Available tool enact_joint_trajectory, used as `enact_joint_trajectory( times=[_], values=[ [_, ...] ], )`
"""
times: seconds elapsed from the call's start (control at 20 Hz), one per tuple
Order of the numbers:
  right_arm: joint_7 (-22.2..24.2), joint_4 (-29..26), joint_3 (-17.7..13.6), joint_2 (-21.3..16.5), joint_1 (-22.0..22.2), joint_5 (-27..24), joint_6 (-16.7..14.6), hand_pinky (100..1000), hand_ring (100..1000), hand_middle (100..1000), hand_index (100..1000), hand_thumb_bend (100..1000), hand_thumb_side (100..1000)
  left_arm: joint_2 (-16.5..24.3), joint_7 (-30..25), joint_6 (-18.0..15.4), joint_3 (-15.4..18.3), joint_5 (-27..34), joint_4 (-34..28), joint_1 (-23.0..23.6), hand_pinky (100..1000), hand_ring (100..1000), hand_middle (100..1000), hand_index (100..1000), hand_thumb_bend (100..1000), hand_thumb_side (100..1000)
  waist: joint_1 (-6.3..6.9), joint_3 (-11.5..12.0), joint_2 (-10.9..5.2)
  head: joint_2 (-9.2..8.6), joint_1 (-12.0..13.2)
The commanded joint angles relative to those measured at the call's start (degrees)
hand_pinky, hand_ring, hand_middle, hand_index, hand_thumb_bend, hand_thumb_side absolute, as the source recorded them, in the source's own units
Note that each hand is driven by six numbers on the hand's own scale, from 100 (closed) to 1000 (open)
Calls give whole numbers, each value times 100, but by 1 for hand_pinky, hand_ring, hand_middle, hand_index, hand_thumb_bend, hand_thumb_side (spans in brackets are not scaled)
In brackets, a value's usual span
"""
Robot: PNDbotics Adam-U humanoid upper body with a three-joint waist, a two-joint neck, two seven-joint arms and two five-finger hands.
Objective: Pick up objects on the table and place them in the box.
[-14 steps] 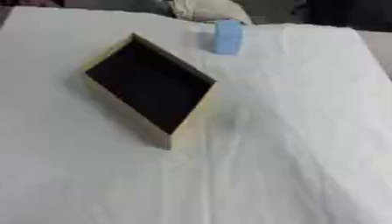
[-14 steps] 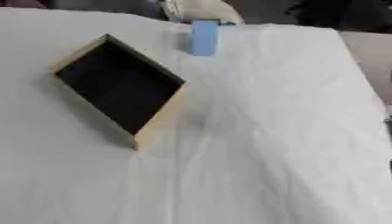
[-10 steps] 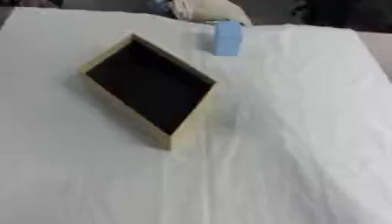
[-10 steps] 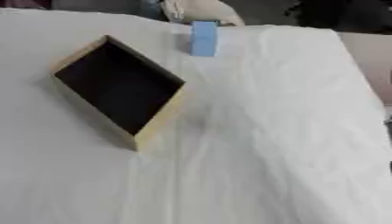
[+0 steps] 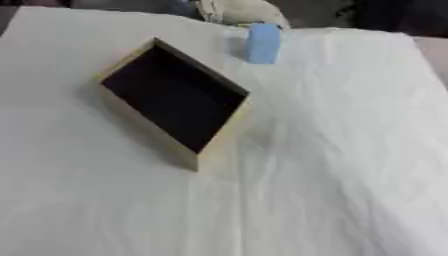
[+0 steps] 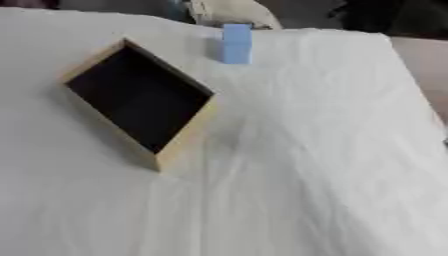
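Note:
A shallow box (image 5: 220, 145) with pale wooden walls and a dark inside lies turned like a diamond on the left half of the white-clothed table. Nothing shows inside it. A light blue upright block (image 5: 262, 43) stands near the far edge, just beyond the box's right corner. Neither of my hands shows in either eye view.
A white cloth (image 5: 350, 165) with soft creases covers the whole table. A pale rounded thing (image 6: 229, 11) sits just past the far edge behind the blue block. The table's right edge (image 6: 418, 95) runs down the right side.
The whole picture has hardly shifted. The box and the blue block keep their places on the cloth.

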Motion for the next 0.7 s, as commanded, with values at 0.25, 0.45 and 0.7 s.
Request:
enact_joint_trajectory(
  times=[0.25, 0.45, 0.7],
  values=[
    [73, -107, -149, -738, 53, 494, 416, 821, 830, 821, 895, 100, 1000, 139, 5, 8, 37, -45, -94, 0, 663, 681, 726, 738, 231, 895, 13, 22, -91, 46, 23],
    [374, 278, 78, -1297, -159, 852, 773, 840, 850, 835, 901, 100, 1000, 191, -29, 31, 8, -55, -94, -1, 662, 681, 726, 738, 232, 894, -49, 48, -116, 80, 26],
    [825, 1003, 444, -2035, -845, 1306, 1227, 853, 865, 842, 904, 100, 1000, 235, -104, 40, -54, -25, -94, -36, 663, 682, 726, 738, 236, 890, -99, 113, -197, 125, -22]
  ],
)
